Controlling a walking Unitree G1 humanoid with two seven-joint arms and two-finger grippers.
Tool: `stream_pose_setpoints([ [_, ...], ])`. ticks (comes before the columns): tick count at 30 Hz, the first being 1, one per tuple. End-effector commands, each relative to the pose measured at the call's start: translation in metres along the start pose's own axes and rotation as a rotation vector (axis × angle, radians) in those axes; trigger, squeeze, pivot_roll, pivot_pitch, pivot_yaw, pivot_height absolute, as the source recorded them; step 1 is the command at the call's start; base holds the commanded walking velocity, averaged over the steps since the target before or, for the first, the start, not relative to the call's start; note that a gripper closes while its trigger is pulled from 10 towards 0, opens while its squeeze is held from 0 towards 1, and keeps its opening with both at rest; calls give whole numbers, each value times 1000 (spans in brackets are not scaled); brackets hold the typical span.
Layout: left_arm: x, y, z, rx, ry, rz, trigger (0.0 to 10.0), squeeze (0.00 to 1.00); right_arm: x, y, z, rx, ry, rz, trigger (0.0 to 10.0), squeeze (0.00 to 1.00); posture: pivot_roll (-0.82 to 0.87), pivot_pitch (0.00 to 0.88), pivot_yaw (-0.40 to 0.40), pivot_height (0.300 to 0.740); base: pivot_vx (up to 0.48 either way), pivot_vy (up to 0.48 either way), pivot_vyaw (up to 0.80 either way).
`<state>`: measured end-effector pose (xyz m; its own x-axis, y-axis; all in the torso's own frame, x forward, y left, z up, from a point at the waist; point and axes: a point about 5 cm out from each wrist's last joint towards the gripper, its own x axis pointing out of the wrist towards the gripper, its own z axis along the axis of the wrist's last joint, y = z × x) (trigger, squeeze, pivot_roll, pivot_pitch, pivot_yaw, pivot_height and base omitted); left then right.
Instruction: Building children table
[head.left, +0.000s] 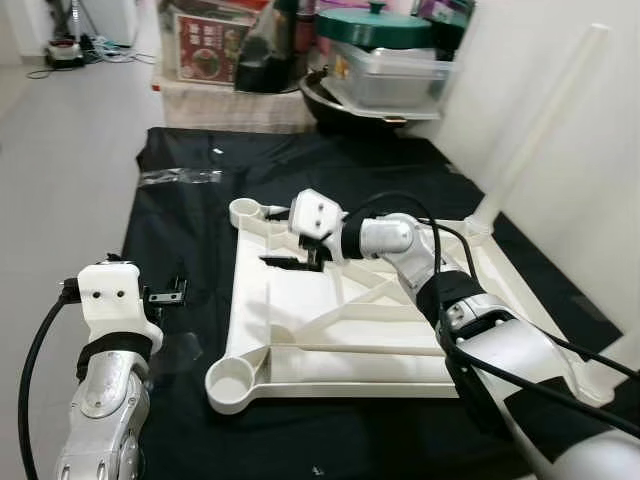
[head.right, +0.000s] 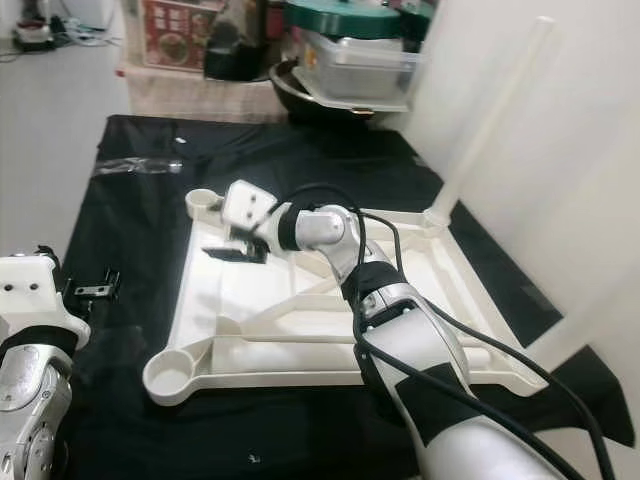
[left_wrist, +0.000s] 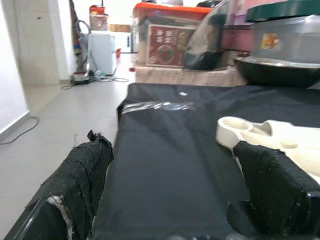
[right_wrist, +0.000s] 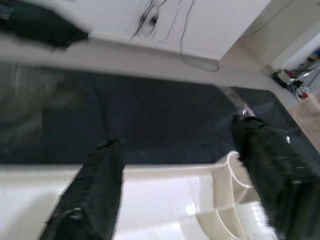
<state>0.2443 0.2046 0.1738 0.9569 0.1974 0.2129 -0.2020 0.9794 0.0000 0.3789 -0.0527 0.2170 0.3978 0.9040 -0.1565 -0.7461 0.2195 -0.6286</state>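
No legible text anywhere.

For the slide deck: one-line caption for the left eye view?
Right claw open over the upturned white tabletop on a black sheet, two legs fitted; left claw beside it.

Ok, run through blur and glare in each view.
Eye views: slightly soft, right claw blurred, with the white wall washed bright. Left wrist view: black fingers soft up close, background clear. Right wrist view: smeared all over, fingers and white tabletop blurred.

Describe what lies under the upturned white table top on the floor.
A black sheet lies spread under the white table top, showing all around its edges. Whatever sits directly beneath the top, and the floor under the sheet, is covered and cannot be seen.
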Motion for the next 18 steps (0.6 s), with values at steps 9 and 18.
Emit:
stream_pose_setpoints([
  [9, -6, 3, -1, -14, 35, -16, 10000, 0, 12, 13, -19, 536, -104, -353, 10000, 1000, 134, 0, -130, 740, 0, 107, 0],
  [18, -7, 3, 1, -11, 34, -35, 10000, 0, 27, 30, -24, 724, -45, -444, 10000, 0, 145, 0, -127, 740, 0, 480, 0],
])
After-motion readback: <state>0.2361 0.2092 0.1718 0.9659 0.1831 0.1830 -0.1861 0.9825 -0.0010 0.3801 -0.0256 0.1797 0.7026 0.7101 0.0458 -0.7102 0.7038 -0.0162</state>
